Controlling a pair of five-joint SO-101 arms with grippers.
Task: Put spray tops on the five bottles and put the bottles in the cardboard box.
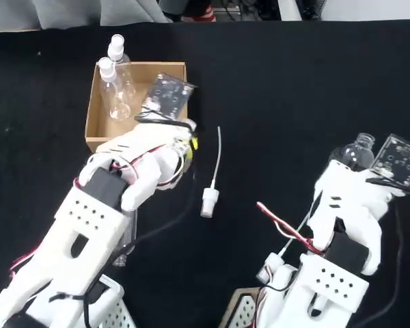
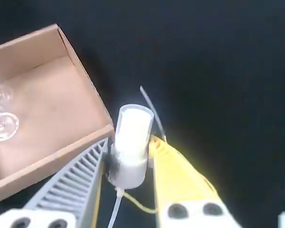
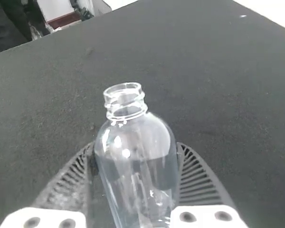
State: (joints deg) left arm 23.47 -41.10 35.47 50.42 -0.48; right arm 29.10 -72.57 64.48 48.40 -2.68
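My left end effector (image 2: 128, 145) clamps a spray top (image 2: 132, 130); right end effector (image 3: 134, 148) grips an uncapped bottle (image 3: 133, 161), well apart rightward.

Two capped bottles (image 1: 115, 80) sit in the cardboard box (image 1: 92, 123); a spray top (image 1: 210, 201) lies nearby

Black-covered table (image 1: 294, 82), red-striped object beyond (image 1: 199, 13)
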